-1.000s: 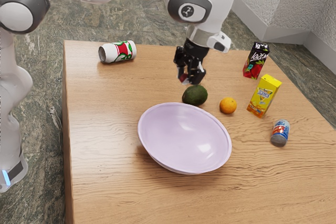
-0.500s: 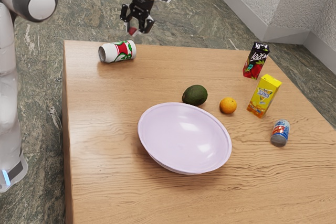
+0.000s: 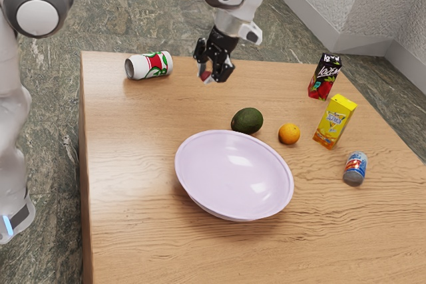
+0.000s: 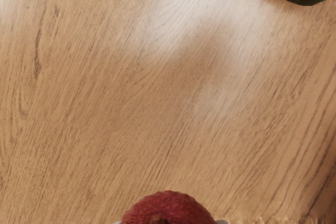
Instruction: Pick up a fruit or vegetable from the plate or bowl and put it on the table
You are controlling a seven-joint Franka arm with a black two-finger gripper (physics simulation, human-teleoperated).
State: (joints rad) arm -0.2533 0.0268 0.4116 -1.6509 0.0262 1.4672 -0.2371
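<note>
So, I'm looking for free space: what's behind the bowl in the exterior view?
Just behind the bowl sits the avocado, with the orange toward the exterior view's right. Farther back, my gripper holds a red fruit. Anything under the bowl is covered.

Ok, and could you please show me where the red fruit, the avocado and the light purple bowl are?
Red fruit (image 4: 168,208): wrist view, upper part of its bumpy skin.
Avocado (image 3: 247,121): exterior view, middle of its dark green side.
Light purple bowl (image 3: 229,174): exterior view, its bare inside surface.
</note>
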